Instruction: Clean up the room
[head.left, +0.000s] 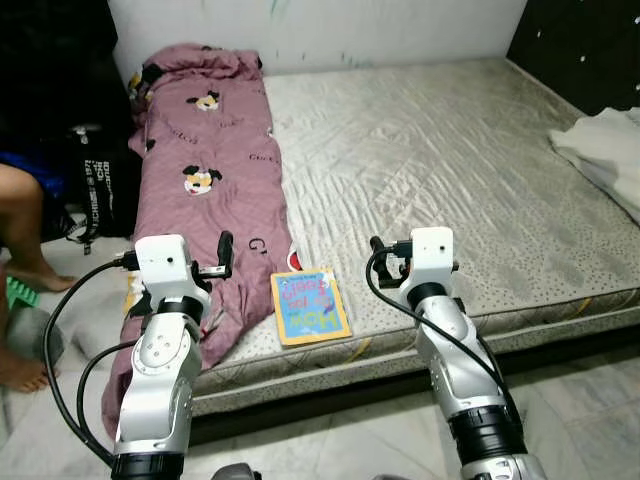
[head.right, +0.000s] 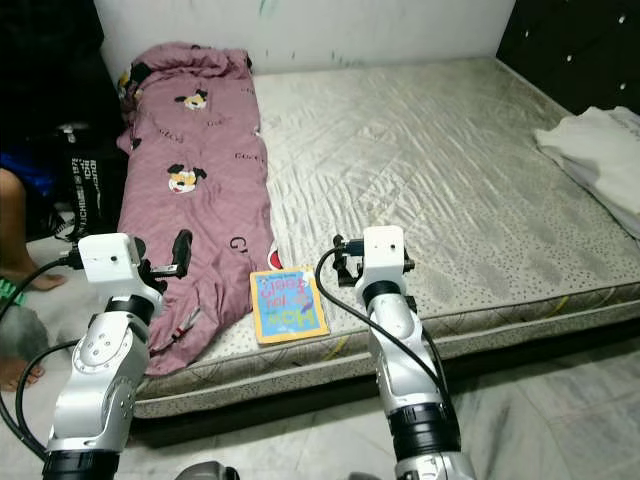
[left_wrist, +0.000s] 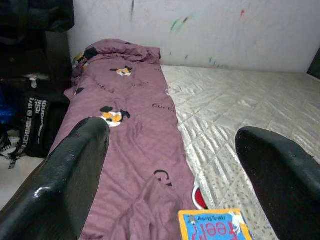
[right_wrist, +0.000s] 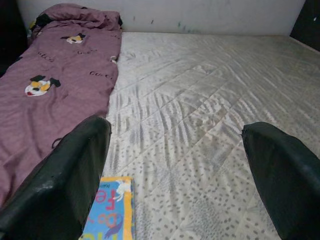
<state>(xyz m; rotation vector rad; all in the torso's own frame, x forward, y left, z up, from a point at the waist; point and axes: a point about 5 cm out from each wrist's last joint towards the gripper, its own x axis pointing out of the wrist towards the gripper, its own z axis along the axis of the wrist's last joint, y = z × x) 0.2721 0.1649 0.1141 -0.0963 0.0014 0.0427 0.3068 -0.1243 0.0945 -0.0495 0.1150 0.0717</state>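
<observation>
Both arms are hovering at the mattress edge, the left gripper and right gripper both spread, a book lying between them. A purple blanket is stretching back; possibly white cloth far right.

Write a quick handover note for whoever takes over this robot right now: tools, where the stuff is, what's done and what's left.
Left tool: open, holding nothing, raised over the near edge of the bare grey quilted mattress, above the mauve cartoon-print blanket.
Right tool: open, holding nothing, raised over the mattress's near edge.
Things: thin blue-and-yellow children's book flat on the near edge between both arms; blanket along the mattress's left side; white folded cloth at its far right.
Done: nothing gripped yet.
Left: probably pick up the book first, then the blanket.
</observation>
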